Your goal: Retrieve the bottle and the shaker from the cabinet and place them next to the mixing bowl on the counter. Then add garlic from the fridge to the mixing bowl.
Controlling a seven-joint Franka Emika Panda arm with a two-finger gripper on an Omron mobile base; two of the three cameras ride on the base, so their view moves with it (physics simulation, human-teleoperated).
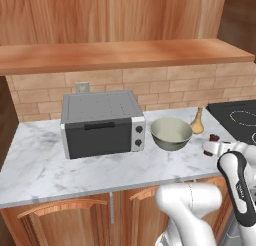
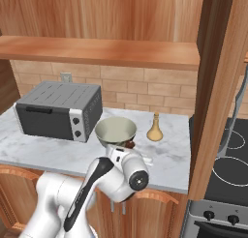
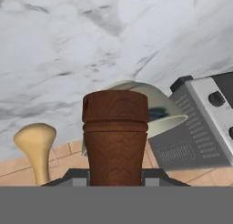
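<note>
A white marble counter (image 1: 45,165) runs along the brick wall, above wooden cabinet doors. On it, toward the left, sits a grey toaster oven (image 1: 102,122), with the pale green mixing bowl (image 1: 171,133) just beside it on the right. Right of the bowl and a little farther back stands the tan bottle (image 1: 198,121), near the stovetop.
</note>
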